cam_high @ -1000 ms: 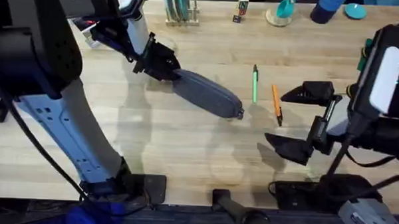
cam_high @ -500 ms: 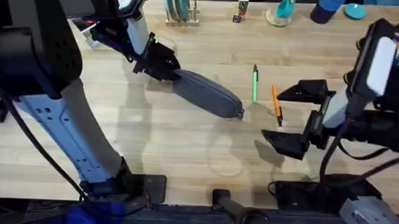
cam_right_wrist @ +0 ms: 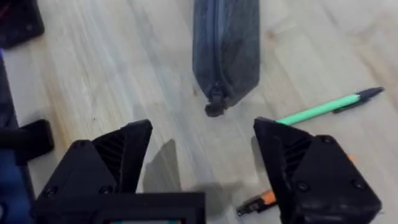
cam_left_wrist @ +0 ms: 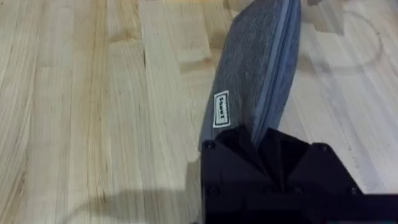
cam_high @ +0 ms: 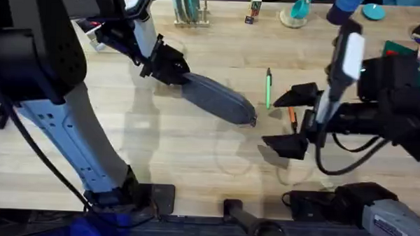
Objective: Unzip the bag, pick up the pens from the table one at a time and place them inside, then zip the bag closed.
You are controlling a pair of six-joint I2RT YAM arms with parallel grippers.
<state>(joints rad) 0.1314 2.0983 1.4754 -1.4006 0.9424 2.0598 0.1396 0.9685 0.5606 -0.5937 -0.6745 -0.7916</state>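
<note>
- The left gripper (cam_high: 175,71), upper left of centre in the overhead view, is clamped on one end of the grey-blue pencil pouch (cam_high: 218,99).
- The pouch lies diagonally at mid-frame on the wooden surface (cam_high: 195,152), zipper closed.
- The right gripper (cam_high: 288,121) hangs wide apart, right of centre, beside the pouch's zipper-pull end.
- The green pen (cam_high: 268,88) and orange pen (cam_high: 291,115) lie right of the pouch.
</note>
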